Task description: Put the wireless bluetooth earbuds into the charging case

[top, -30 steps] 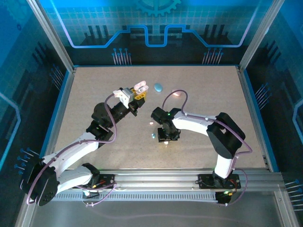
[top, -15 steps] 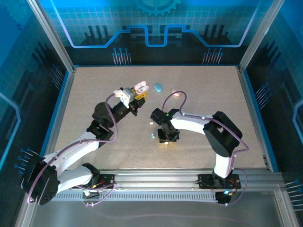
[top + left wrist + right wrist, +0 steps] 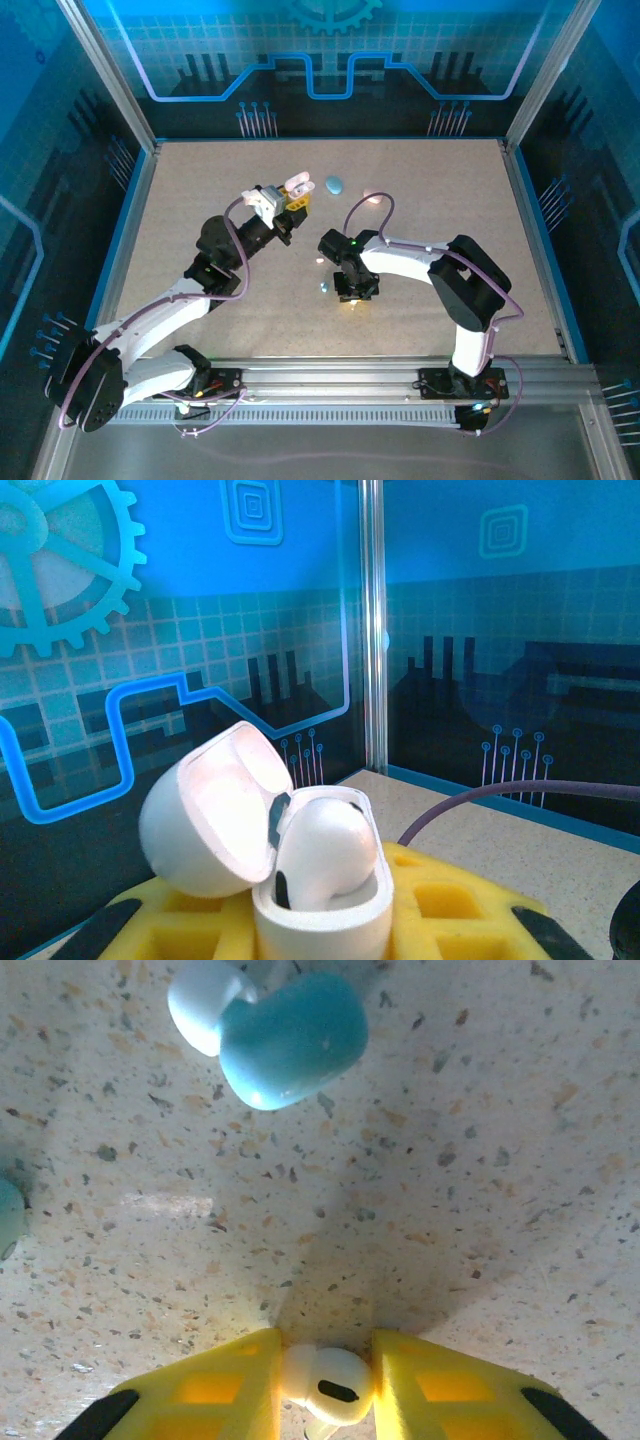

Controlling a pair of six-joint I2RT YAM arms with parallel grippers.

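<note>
Fingers [image 3: 220, 1390] of the right gripper [image 3: 325, 1378] pinch a white earbud [image 3: 338, 1388] over the table [image 3: 470, 1160]; a pale blue earbud [image 3: 290, 1035] lies at twelve o'clock. The left gripper [image 3: 320, 920] clamps an open white case [image 3: 205, 820], a seated earbud [image 3: 330, 845] inside.

free: table [image 3: 450, 1160] right of centre | obstacle: blue earbud [image 3: 290, 1035] upper left

Blue light washes the walls; the table [image 3: 200, 200] sits evenly bright from above. A soft shadow fans out from my right gripper [image 3: 328, 1385] and its white earbud [image 3: 335, 1380]; the blue earbud [image 3: 295, 1035] gleams. My left gripper's [image 3: 320, 920] open case [image 3: 215, 820] glows, slightly soft.
</note>
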